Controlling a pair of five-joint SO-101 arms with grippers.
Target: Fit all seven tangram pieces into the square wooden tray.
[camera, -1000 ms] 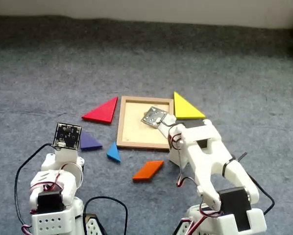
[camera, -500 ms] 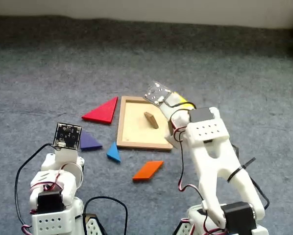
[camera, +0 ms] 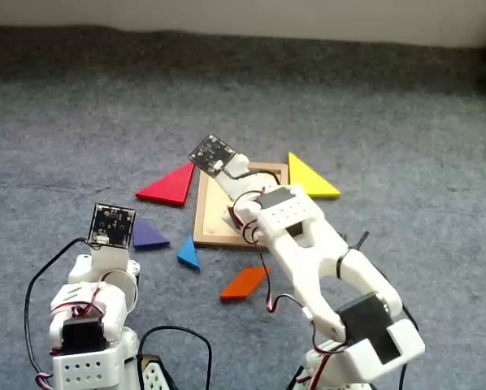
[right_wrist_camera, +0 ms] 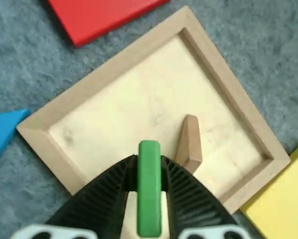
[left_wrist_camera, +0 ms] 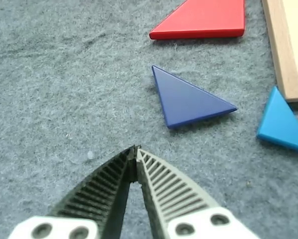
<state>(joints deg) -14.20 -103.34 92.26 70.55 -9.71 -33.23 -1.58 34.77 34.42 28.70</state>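
High view, tray: the square wooden tray [camera: 201, 213] lies on grey carpet [camera: 373, 106]; the white right arm [camera: 292, 221] stretches over it and hides much of its floor.
High view, loose pieces: a flat red triangle [camera: 168, 185] lies just beside the tray's left rim and a flat yellow triangle [camera: 308, 179] at its far right corner. On the near side are a small light blue triangle [camera: 188, 253], an orange parallelogram [camera: 245, 282], and a dark blue triangle [camera: 149, 236] partly hidden by the left arm's camera board [camera: 113, 226].
Left wrist view, left gripper: the left gripper [left_wrist_camera: 135, 151] has ribbed jaws pressed tip to tip, holding nothing, over fuzzy carpet near the dark blue triangle.
Left wrist view, cut off: the red triangle, the light blue triangle and the tray corner.
Right wrist view, right gripper: the right gripper [right_wrist_camera: 149, 160] has black ribbed jaws clamped on a flat green piece [right_wrist_camera: 149, 209], above the tray floor. The piece is seen edge-on, so its outline is unreadable.
Right wrist view, tray: smooth pale floor and a mitred rim; a small plain wooden piece [right_wrist_camera: 190, 144] stands on edge inside.
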